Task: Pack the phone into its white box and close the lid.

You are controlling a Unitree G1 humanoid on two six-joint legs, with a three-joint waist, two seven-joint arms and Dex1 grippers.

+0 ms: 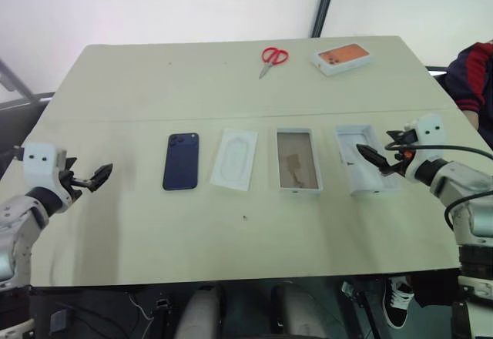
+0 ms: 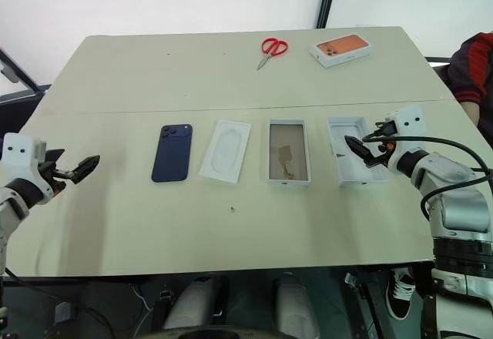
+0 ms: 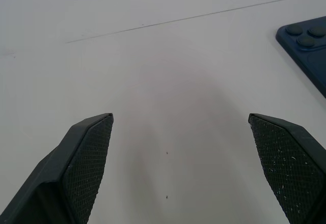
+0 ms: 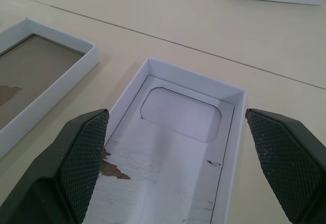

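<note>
Bright, even overhead light with soft faint shadows on the table [image 1: 231, 223]; sharp throughout, slight bowing at the edges.

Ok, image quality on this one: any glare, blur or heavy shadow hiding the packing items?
Eye views: even, soft light, no glare; phone, white box and lid read clearly. Left wrist view: sharp, with a faint shadow on the table ahead of the left gripper. Right wrist view: lid interior crisp past the right gripper.

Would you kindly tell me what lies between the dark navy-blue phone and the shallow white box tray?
A flat white moulded insert lies between the dark navy-blue phone and the shallow white box tray, shown in both eye views.
</note>
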